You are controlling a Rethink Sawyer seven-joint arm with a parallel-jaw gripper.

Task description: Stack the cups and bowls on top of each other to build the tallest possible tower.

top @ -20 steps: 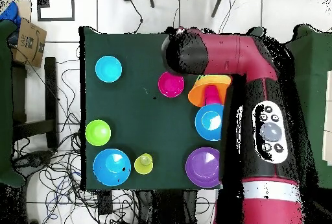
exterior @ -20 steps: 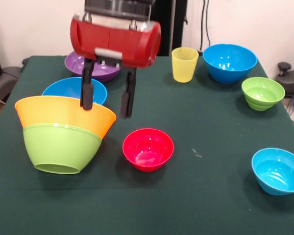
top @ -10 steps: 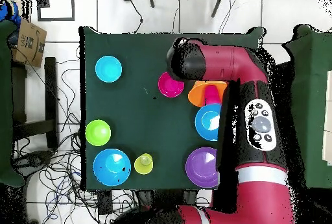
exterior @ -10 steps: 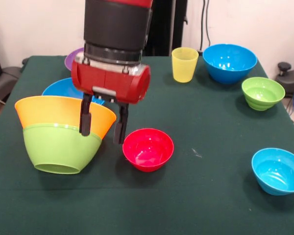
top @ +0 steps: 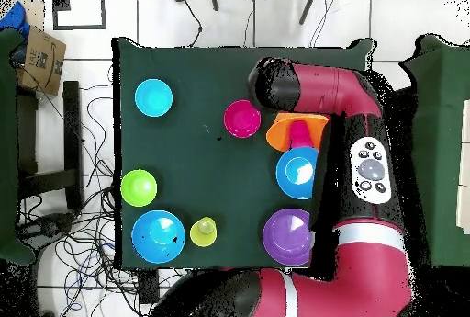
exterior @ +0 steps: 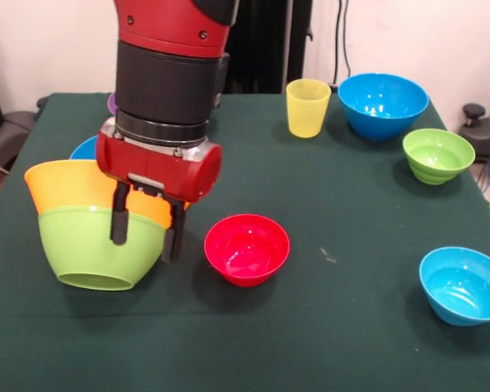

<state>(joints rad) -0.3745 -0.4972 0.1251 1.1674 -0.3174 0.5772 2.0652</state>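
The tower (exterior: 98, 237) leans at the left: an orange bowl (exterior: 65, 186) nested in a lime-green bowl (exterior: 82, 249). In the overhead view a red cup (top: 301, 134) stands inside the orange bowl (top: 280, 134). My gripper (exterior: 145, 230) is open and hangs low in front of the green bowl's right side. One finger crosses the bowl's wall and the other is at its right edge; nothing sits between them. A small red bowl (exterior: 247, 249) lies just to the right. The yellow cup (exterior: 308, 106) stands upright at the back.
A large blue bowl (exterior: 383, 104) sits at the back right, a ribbed green bowl (exterior: 438, 155) at the right and a small blue bowl (exterior: 464, 284) at the front right. Behind the arm, a blue bowl (top: 296, 172) and a purple bowl (top: 288, 236) are mostly hidden in the front view.
The arm came down and shifted toward the tower. The open fingers dropped from the orange rim's height to the green bowl's wall. No bowl or cup moved.
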